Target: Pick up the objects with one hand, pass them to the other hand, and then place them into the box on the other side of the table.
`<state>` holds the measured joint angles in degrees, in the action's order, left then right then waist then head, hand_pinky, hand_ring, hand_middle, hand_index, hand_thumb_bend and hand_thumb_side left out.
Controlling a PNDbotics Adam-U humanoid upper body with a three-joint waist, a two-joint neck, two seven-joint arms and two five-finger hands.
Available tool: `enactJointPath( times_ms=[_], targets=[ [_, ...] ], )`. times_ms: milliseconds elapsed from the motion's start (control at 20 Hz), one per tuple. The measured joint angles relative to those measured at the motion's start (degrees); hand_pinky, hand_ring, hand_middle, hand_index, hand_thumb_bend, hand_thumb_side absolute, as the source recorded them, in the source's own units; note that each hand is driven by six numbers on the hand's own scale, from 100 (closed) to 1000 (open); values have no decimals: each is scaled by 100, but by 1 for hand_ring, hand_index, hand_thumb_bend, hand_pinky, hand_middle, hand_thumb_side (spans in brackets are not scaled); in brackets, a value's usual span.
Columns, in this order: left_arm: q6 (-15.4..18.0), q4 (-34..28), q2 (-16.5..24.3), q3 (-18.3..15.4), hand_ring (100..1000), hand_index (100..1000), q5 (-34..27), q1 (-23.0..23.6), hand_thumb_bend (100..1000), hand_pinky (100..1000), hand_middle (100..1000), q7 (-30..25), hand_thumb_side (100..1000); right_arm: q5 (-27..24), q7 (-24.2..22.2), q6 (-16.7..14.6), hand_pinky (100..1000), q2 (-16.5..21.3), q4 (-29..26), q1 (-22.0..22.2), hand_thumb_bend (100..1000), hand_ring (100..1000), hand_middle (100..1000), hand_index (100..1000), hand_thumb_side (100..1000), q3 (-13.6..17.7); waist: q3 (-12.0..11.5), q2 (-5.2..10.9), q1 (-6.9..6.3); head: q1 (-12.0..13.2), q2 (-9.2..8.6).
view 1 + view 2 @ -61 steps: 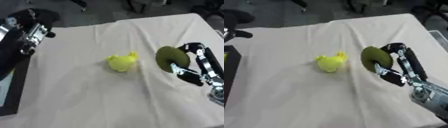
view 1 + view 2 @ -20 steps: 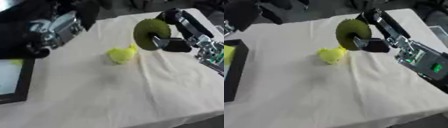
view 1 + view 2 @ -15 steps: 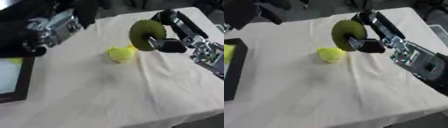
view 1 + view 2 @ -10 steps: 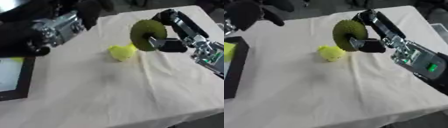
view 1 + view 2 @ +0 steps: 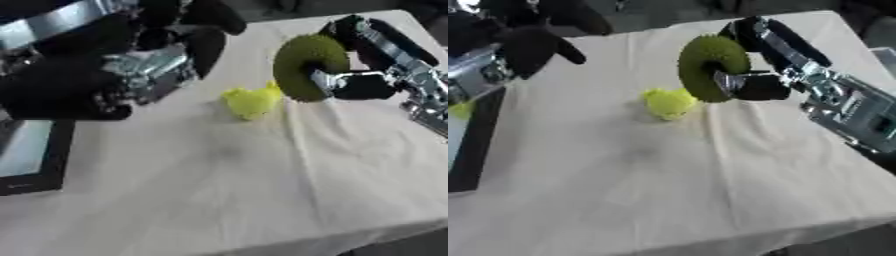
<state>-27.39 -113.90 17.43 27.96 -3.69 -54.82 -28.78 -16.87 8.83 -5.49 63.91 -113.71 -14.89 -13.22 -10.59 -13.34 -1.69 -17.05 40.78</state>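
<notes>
With left robot hand [image 5: 149, 75] nearer now

Dark olive-green fuzzy round object [image 5: 710, 66]: dull, uniform, no pattern. Small bright yellow-green soft toy [image 5: 250, 102]: plain, lime tint. Cream cloth-covered tabletop [image 5: 262, 190]: pale beige, unpatterned, faint grey crease shadows. Right robot hand [image 5: 756, 80]: black with silver metal parts. Left robot hand [image 5: 144, 70]: black, silver plates. Black-rimmed box [image 5: 33, 165]: pale grey-white inside; yellow patch in right eye view.
</notes>
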Motion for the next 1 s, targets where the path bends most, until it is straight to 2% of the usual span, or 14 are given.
enactJointPath(
  times_ms=[100,250,450,700,1000],
  targets=[
    [-122,5,-90,92,973,842,196,-2,123,852,818,-62,545,-103,-112,-39,526,34,0,-6,100,396,352,514,100,8,6,0,4,20,0],
    [-243,71,-246,218,977,848,536,-18,148,857,823,-170,525,-327,-305,-103,523,53,0,-28,100,394,351,514,100,17,17,0,24,36,1],
    [-299,216,-421,323,978,877,1043,-24,230,862,826,-198,493,-610,-553,-158,521,97,0,-77,100,392,350,513,100,74,40,0,33,53,-2],
    [-317,442,-659,450,980,908,1658,-28,288,865,830,-153,504,-837,-787,-212,518,106,-1,-131,100,390,350,513,100,83,56,0,33,79,-15],
    [-461,683,-918,555,989,905,2076,4,344,876,832,32,526,-1002,-971,-212,515,141,-1,-127,100,387,348,512,100,117,71,0,33,98,-39]
  ],
)
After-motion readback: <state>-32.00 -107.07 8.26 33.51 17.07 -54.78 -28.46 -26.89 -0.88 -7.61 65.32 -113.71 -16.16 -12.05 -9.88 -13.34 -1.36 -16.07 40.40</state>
